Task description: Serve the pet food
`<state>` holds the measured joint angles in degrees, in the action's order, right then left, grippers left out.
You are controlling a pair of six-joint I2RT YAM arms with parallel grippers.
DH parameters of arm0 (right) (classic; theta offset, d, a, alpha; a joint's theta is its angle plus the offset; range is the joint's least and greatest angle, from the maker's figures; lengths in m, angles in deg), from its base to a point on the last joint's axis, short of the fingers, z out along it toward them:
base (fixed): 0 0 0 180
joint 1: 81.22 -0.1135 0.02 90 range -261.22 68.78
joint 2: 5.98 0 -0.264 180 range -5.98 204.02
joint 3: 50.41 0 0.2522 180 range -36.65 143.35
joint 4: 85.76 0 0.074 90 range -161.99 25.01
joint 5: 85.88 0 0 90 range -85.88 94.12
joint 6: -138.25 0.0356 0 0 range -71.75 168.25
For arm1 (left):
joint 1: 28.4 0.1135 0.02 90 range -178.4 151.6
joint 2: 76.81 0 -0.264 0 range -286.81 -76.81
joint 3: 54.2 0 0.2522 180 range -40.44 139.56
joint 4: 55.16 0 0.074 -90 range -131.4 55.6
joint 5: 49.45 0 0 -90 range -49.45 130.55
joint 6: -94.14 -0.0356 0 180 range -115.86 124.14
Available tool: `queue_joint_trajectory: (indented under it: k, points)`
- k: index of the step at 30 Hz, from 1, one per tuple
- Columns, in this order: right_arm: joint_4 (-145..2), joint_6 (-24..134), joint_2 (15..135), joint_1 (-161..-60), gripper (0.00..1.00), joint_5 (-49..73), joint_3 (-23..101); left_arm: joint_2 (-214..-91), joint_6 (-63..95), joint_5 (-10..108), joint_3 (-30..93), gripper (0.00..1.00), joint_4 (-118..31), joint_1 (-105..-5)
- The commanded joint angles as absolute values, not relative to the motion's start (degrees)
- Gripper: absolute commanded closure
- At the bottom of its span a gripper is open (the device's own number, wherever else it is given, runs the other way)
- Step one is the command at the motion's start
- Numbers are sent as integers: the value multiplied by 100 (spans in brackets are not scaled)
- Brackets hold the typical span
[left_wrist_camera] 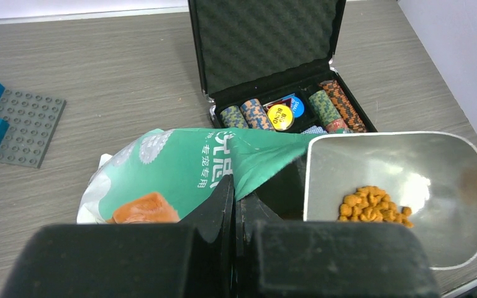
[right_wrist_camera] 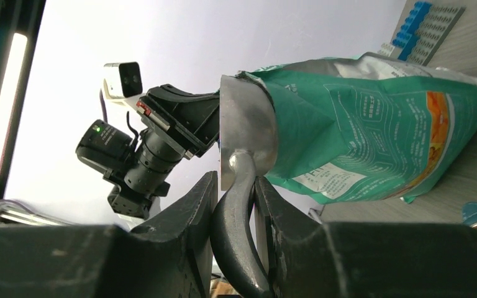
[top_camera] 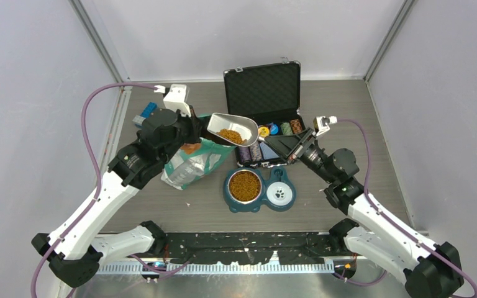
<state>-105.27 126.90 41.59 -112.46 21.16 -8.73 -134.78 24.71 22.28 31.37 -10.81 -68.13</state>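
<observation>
**Table** (top_camera: 360,124). Grey wood-grain top carrying every lot below.

**Poker case** (top_camera: 262,87). It stood open at 12 o'clock, its foam lid raised and rows of striped chips (left_wrist_camera: 286,112) in the tray.

**Bag** (top_camera: 189,164). Teal and white, it lay at 9 o'clock from the dish with its mouth turned up toward the scoop.

**Double dish** (top_camera: 262,205). It sat near centre. Its steel bowl already held a heap of pet food (top_camera: 245,185), and the white paw-print bowl beside it looked bare.

**Building plate with blue blocks** (left_wrist_camera: 18,124). This lot lay well apart, toward 10 o'clock.

**Scoop** (top_camera: 242,124). Bright metal, held above the table between the bag and the case. We logged its long axis as running from the mouth, near 9 to 10 o'clock by the bag, back to the handle between 3 and 4 o'clock.

**Right gripper** (right_wrist_camera: 235,183). Its jaws pinched the scoop's bright metal handle from both sides.

**Left gripper** (left_wrist_camera: 233,192). Its jaws were pressed together at the bag's lip, and we judged that they nipped it.

**Scoop load** (left_wrist_camera: 376,205). A small orange-brown cluster of kibble rested on the scoop floor. The steel bowl lay toward 6 o'clock from this load. We judged the carry and tip to be the right arm's work, since that arm bore the scoop.
</observation>
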Motion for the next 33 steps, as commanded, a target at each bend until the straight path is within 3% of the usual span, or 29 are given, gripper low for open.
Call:
queue_joint_trajectory:
  k: [1,10,20,33]
  points:
    - [-10172,11765,3673,-11171,95,1917,-418,-13315,2446,2113,3181,100,-1346,-6804]
    - [-9796,11012,3240,-11154,95,2031,-329,-13334,2405,2045,3183,100,-1347,-6804]
    - [-9069,10353,3539,-11152,95,2289,332,-13333,2356,2017,3198,100,-1331,-6803]
    - [-8291,10801,2725,-11078,95,1863,362,-13414,2380,2001,3185,100,-1354,-6811]
